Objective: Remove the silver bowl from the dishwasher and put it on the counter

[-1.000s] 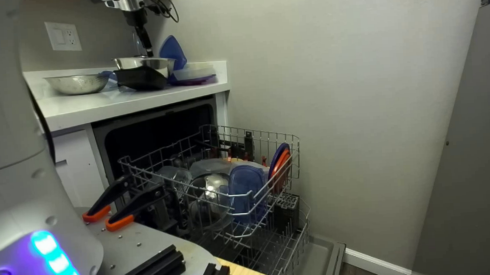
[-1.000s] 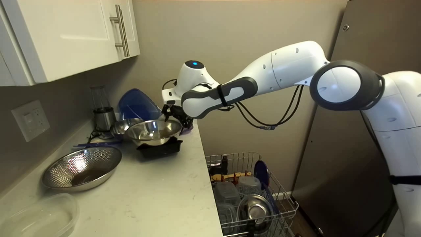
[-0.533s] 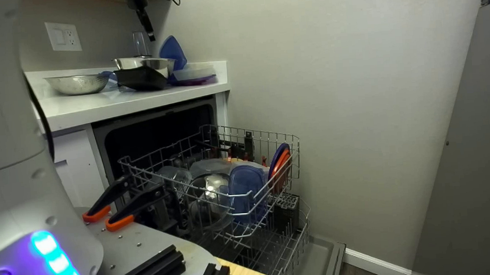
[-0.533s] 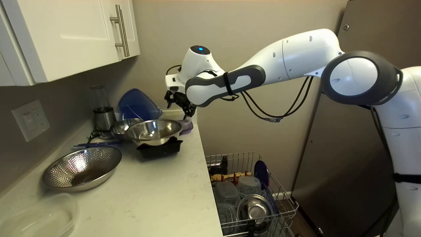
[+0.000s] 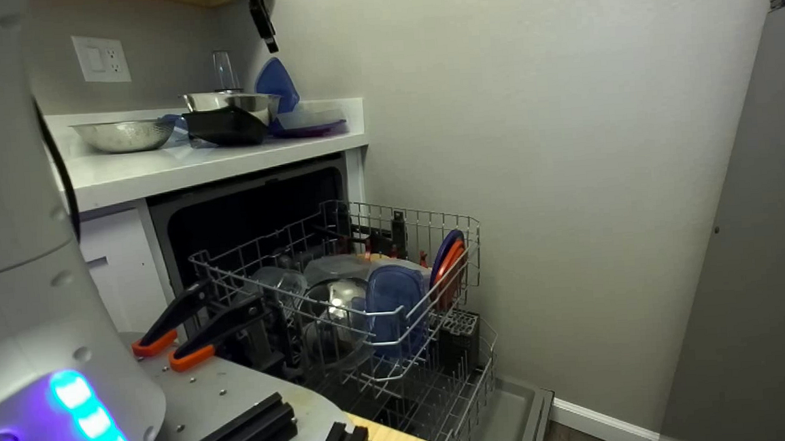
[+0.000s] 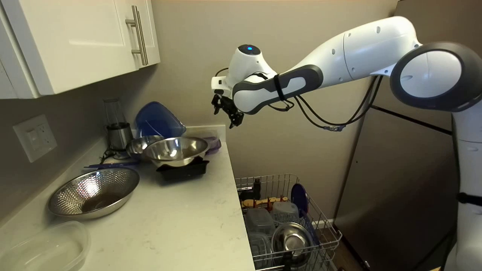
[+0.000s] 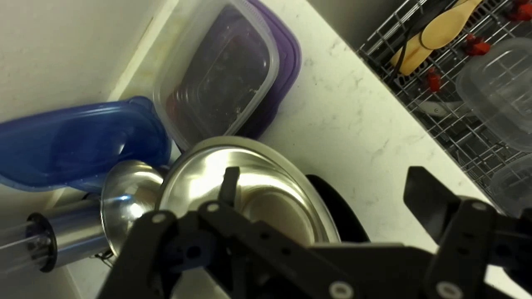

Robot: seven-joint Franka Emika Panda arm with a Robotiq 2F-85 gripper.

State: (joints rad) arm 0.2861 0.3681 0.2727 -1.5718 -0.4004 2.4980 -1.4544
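Smooth counter (image 6: pixel 180 222), shiny metal colander (image 6: pixel 92 190) (pocked with holes), translucent plastic tub (image 6: pixel 79 244).

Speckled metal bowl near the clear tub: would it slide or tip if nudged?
The speckled bowl is probably stiff, being metal. It might slide on the smooth counter, and could tip if its flared edge is pressed.

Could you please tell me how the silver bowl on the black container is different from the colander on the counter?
The colander has a wall full of small holes, while the silver bowl has a smooth wall. The colander stands directly on the counter; the silver bowl sits higher, on the black container. Both are round, shiny metal, with the opening upward.
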